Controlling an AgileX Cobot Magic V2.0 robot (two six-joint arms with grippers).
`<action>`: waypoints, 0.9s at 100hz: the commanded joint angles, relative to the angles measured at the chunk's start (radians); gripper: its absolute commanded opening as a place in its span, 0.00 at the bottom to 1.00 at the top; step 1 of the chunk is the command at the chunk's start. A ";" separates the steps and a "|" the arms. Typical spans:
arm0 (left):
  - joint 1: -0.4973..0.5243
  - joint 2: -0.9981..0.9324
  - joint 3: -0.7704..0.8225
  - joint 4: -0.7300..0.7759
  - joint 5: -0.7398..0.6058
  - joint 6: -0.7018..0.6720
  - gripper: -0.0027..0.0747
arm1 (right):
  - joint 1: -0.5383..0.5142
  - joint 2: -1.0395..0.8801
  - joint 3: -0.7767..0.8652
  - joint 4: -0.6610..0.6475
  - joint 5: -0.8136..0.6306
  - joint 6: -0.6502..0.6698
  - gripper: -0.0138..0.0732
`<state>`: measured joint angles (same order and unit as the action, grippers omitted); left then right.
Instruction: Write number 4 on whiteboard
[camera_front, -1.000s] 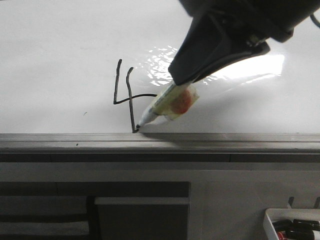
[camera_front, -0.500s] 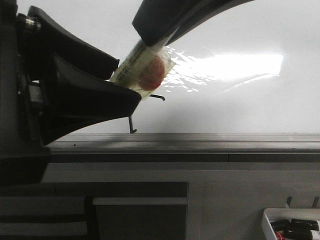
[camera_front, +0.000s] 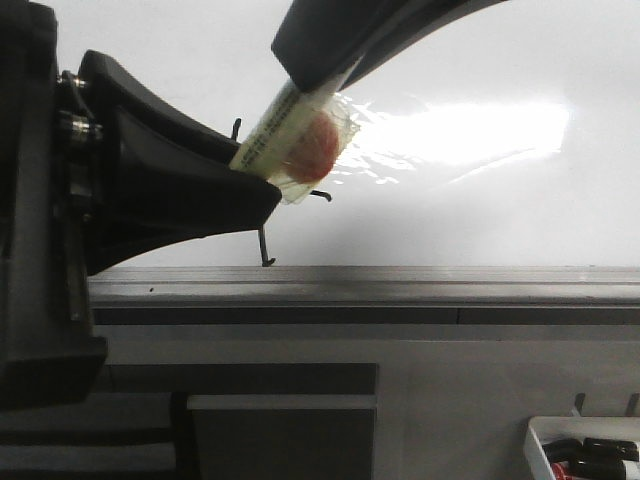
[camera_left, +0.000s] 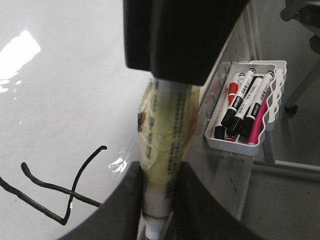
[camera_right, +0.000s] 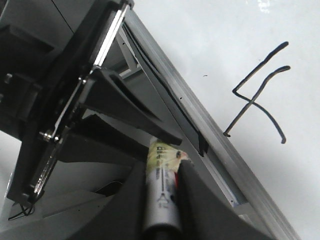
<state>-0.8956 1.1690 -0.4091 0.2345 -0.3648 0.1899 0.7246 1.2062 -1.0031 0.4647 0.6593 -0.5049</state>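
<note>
The number 4 (camera_front: 263, 248) is drawn in thin black lines on the glossy whiteboard (camera_front: 480, 210); in the front view my left gripper hides most of it. It shows whole in the right wrist view (camera_right: 255, 100). A marker (camera_front: 290, 140) wrapped in yellowish tape is lifted off the board. My right gripper (camera_front: 305, 85) is shut on its rear end. My left gripper (camera_front: 262, 190) reaches in from the left and is shut on its tip end (camera_left: 165, 150). The right wrist view shows the marker (camera_right: 161, 190) between the right fingers.
A grey metal rail (camera_front: 400, 285) runs along the board's near edge. A small white tray (camera_left: 250, 145) with several markers hangs on the pegboard below, at the lower right of the front view (camera_front: 540, 435). Bright glare lies on the board.
Earlier the right gripper held the marker tip at the foot of the 4. The marker has lifted up and left, and my left gripper has come in and closed on it.
</note>
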 joint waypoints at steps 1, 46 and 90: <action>-0.005 -0.015 -0.033 -0.034 -0.090 -0.022 0.01 | 0.001 -0.029 -0.030 0.030 -0.055 -0.013 0.09; 0.013 -0.082 -0.033 -0.600 -0.019 -0.022 0.01 | -0.020 -0.045 -0.030 -0.064 -0.201 -0.013 0.86; 0.305 -0.132 -0.099 -0.971 0.350 -0.022 0.01 | -0.050 -0.061 -0.030 -0.056 -0.199 -0.009 0.82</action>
<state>-0.6337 1.0388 -0.4569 -0.7048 -0.0242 0.1778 0.6802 1.1753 -1.0031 0.3931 0.5249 -0.5049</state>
